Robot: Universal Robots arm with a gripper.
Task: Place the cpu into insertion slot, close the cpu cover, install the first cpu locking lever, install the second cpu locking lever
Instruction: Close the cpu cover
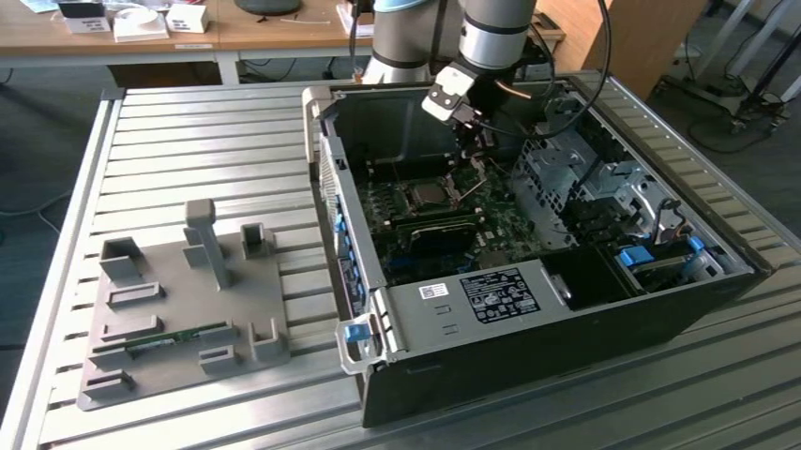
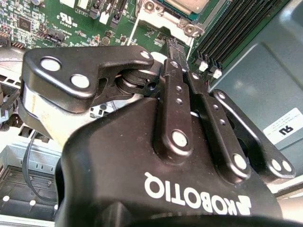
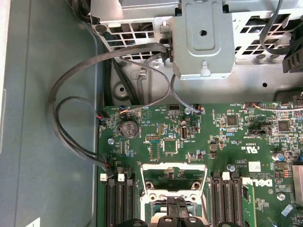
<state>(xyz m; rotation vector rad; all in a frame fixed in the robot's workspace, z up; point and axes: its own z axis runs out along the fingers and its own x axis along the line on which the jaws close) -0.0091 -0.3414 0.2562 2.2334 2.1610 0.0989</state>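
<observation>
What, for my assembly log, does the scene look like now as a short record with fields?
Case: open computer case on a slatted table
Chip: silver-topped chip seated in the green board, metal cover looks flat around it
Gripper: gripper inside the case, close beside the chip
Tray: grey tray at the exterior view's left, memory stick in it

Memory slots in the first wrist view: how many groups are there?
2: one group beside the gripper, another on its other side; parts may be hidden.
</observation>
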